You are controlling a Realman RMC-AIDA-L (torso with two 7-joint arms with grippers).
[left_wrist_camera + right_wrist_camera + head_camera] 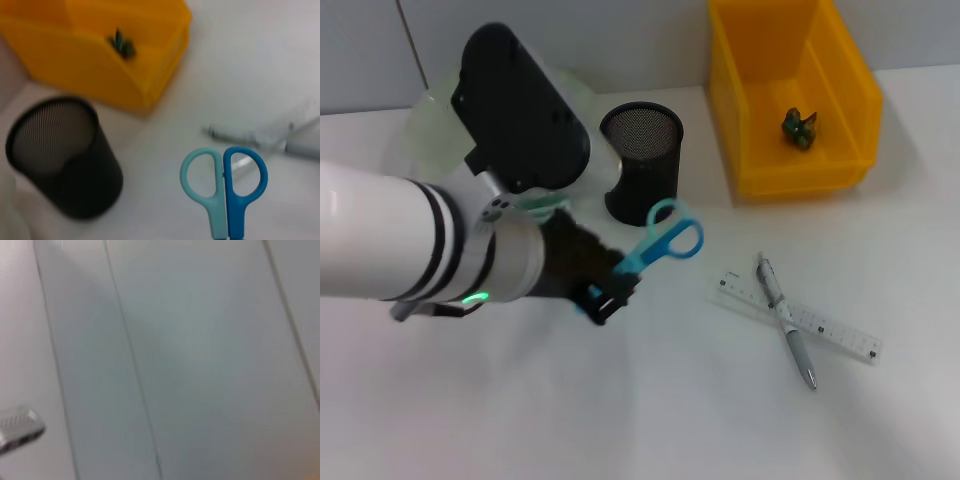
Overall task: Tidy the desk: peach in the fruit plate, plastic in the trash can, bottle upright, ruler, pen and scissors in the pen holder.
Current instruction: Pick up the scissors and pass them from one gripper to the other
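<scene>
My left gripper (604,298) hangs over the table, shut on the blades of the scissors (666,240). Their two blue handle loops (225,182) point toward the black mesh pen holder (642,163), which stands upright just beyond them (60,155). The clear ruler (842,335) lies flat at the right with the grey pen (773,286) crossed over it. A crumpled piece of plastic (799,128) lies inside the yellow trash can (802,182). The pale green fruit plate (423,128) is mostly hidden behind my left arm. Peach and bottle are out of view.
The yellow bin (100,75) stands at the back right, close to the pen holder. A grey wall runs along the table's far edge. The right wrist view shows that wall and part of a grey object at the lower left.
</scene>
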